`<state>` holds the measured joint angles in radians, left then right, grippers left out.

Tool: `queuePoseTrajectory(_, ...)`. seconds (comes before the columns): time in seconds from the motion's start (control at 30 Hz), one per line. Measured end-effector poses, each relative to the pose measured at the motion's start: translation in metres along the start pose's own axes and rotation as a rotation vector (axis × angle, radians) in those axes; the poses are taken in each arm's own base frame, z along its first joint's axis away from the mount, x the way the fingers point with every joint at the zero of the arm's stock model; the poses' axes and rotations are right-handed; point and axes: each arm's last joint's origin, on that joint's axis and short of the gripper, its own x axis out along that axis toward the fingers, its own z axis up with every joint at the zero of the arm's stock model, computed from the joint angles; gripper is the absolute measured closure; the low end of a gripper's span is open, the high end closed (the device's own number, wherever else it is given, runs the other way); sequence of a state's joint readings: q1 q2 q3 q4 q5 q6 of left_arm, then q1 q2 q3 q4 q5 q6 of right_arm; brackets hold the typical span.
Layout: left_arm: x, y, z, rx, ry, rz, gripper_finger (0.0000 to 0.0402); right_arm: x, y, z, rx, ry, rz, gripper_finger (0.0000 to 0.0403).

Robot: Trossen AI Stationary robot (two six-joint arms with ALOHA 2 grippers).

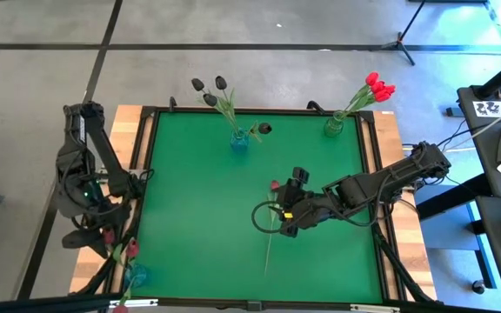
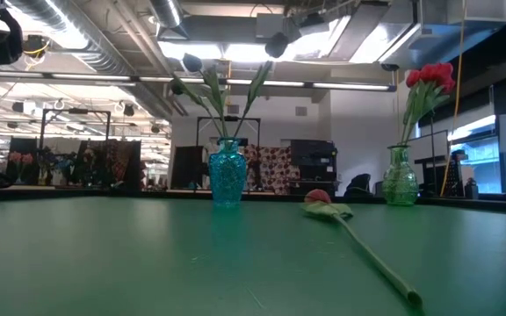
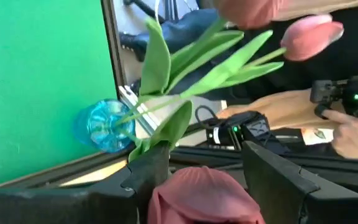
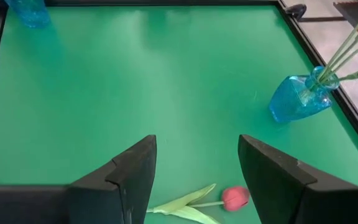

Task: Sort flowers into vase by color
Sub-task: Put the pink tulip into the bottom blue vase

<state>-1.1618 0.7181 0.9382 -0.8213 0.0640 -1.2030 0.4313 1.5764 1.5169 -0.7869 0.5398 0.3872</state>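
One tulip lies flat on the green table, its red head point(image 1: 275, 185) point(image 4: 235, 197) toward the far edge and its stem point(image 2: 372, 254) running toward the near edge. My right gripper point(image 1: 283, 216) point(image 4: 197, 171) hovers open over it. A blue vase point(image 1: 237, 139) at the far middle holds dark tulips. A green vase point(image 1: 333, 126) at the far right holds red ones. A second blue vase point(image 1: 136, 276) point(image 3: 104, 124) at the near left corner holds pink-red tulips point(image 3: 309, 34). My left gripper point(image 1: 103, 236) point(image 3: 207, 177) stands open beside them, off the table's left edge. My left gripper has a pink tulip head point(image 3: 204, 196) in the gap between its fingers, close to one finger point(image 3: 145, 177). Whether it touches that head I cannot tell. The other fingertip stands clear of it.
A dark frame point(image 1: 146, 165) runs round the green table top. Beyond the near left corner lie cables and a black device point(image 3: 238, 130), with a person's hand point(image 3: 353, 134) by it. Open green surface spreads between the vases point(image 4: 135, 74).
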Motion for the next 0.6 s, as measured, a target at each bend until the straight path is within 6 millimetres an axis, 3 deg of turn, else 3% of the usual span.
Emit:
queuePoseTrajectory(0.37, 0.001, 0.004, -0.001, -0.206, -0.005, 0.048, 0.0204, 0.002, -0.002, 0.005, -0.005, -0.042, -0.014, 0.0175)
queuePoseTrajectory(0.6, 0.000, 0.007, 0.003, -0.132, -0.147, 0.112, 0.0204, 0.009, -0.015, 0.010, -0.026, -0.031, -0.039, 0.0175)
